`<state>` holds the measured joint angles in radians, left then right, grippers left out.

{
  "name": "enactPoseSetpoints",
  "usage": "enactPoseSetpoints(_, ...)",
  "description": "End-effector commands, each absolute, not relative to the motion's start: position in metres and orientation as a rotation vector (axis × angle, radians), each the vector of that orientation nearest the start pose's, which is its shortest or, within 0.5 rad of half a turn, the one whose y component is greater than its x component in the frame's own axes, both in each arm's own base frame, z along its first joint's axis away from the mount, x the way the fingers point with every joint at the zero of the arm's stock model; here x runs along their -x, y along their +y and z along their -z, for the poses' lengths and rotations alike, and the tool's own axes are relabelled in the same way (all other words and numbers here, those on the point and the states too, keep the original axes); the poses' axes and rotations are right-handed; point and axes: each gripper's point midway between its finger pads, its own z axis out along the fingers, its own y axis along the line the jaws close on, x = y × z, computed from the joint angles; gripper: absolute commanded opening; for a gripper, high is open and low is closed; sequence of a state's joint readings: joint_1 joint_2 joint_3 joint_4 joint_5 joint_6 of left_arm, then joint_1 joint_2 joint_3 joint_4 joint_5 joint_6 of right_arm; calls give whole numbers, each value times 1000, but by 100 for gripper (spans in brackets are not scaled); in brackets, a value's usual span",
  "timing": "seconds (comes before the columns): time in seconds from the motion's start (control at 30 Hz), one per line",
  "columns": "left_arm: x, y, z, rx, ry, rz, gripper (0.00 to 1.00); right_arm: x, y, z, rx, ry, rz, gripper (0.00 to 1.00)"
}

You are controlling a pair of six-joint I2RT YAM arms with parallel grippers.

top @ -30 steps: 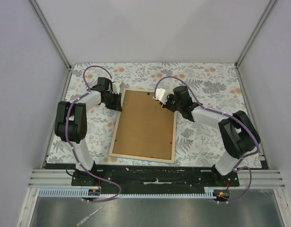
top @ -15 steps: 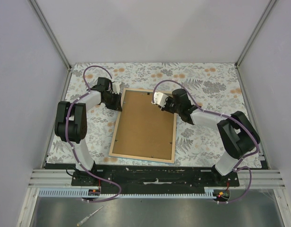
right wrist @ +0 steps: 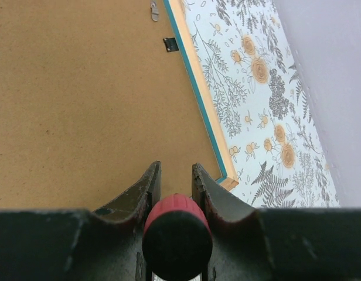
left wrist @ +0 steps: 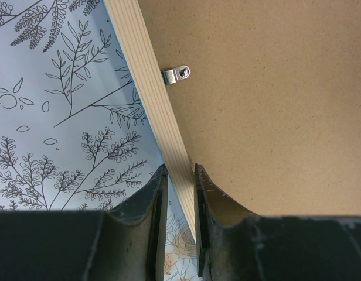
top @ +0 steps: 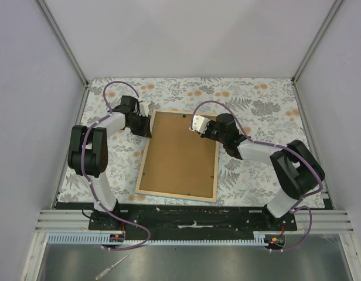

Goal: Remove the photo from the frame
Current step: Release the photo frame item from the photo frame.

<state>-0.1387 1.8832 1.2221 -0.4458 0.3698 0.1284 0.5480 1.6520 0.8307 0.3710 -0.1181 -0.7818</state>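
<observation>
Here, seen from above:
Frame: lies face down at centre of the floral table cover, wood back up.
Photo: inside it, brown board showing.
Left gripper: clamps the frame's left rail.
Right gripper: over the board's upper right, pinching a red-handled tool.

I see lab test cell: plain grey walls, aluminium corner posts, floral-covered table, bolted arm bases.
</observation>
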Motion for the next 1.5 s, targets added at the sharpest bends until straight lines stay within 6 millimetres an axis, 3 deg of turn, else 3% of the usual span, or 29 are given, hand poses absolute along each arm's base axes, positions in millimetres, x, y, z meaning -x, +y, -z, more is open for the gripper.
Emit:
enactPoseSetpoints(0.0,-388,-114,-18,-465,2629,510,2,-412,239,-138,1194,1446,60,0)
enactPoseSetpoints(0.4,-388,-115,-19,-463,2627,519,2,-397,241,-163,1180,1615,-89,0)
enactPoseSetpoints(0.83,-388,-117,-21,-464,2621,531,2,-405,220,-124,1188,1814,-152,0)
enactPoseSetpoints(1.1,-388,-117,-22,-462,2620,531,2,-403,228,-122,1152,1829,-248,0)
enactPoseSetpoints(1.47,-388,-117,-20,-464,2622,533,2,-412,227,-117,1120,1820,-222,0)
